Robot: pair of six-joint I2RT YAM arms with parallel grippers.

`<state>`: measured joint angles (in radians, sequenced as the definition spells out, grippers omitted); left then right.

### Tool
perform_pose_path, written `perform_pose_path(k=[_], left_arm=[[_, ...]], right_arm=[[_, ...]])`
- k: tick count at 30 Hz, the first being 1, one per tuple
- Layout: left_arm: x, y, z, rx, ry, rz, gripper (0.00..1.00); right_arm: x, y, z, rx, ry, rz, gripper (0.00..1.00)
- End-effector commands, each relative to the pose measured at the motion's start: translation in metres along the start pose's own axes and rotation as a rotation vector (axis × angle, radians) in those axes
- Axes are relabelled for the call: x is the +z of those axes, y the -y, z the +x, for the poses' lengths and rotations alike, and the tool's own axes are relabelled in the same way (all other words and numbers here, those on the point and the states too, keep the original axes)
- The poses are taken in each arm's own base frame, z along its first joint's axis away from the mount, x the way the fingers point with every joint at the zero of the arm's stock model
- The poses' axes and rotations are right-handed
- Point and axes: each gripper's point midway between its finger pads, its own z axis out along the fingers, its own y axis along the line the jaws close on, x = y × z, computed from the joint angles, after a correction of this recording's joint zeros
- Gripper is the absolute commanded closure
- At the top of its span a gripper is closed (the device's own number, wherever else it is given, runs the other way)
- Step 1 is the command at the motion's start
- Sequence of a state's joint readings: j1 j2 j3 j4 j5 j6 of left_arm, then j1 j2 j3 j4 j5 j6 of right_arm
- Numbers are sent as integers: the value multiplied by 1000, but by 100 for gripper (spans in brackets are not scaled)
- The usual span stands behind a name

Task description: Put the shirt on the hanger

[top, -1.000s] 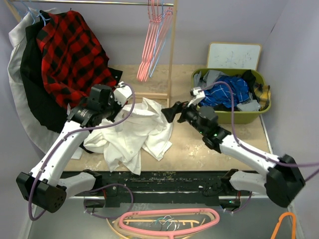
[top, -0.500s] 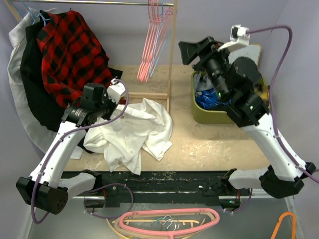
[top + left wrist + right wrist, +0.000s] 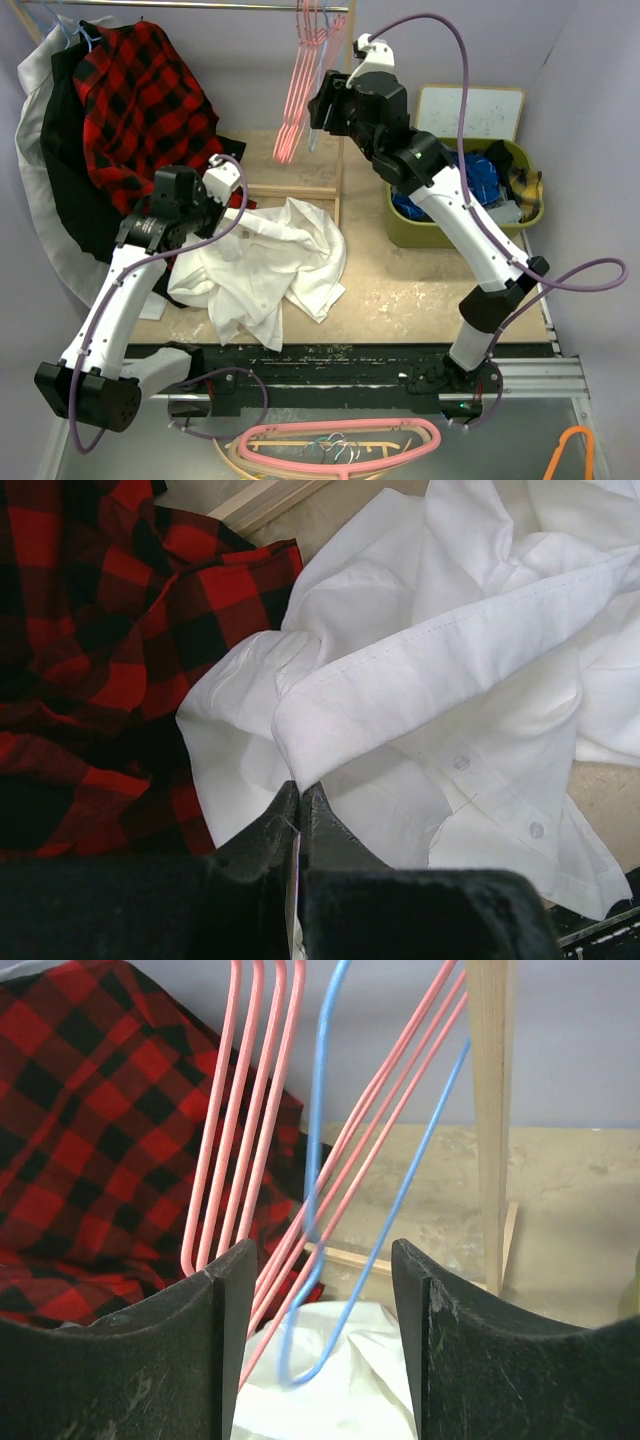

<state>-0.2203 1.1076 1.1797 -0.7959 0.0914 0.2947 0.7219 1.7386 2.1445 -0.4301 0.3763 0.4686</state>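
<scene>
On table point(image 3: 420, 290), left half: shirt point(image 3: 275, 262) lies crumpled, its left part against red-and-black plaid shirt point(image 3: 140, 100). Left gripper point(image 3: 298, 798) pinched shut on folded hem of shirt, at cloth's left edge. Toward table's rear edge, at wooden rack point(image 3: 341, 195): hanger point(image 3: 319, 1090) hangs among pink hangers point(image 3: 233, 1110). Right gripper point(image 3: 320, 1260) raised there, jaws apart, blue and pink wires between fingers; contact not discernible.

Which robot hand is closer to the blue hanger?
The right. The right gripper is up at the rack, open, with the blue hanger just ahead of the gap between its fingers. The left gripper is lower down, away from it, pinching the white shirt.
</scene>
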Motion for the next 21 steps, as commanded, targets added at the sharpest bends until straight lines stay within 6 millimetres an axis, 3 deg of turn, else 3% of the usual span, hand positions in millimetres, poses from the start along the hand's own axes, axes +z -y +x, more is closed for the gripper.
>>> perform_pose_path(k=[1,21], left_arm=[[-8,2,-5,-29,42,12,100],[-7,3,-1,-31,44,21,100]], right_arm=[[-24,-9,-43,23,101,-42,42],[4,-1,-6,-33,7,15,42]])
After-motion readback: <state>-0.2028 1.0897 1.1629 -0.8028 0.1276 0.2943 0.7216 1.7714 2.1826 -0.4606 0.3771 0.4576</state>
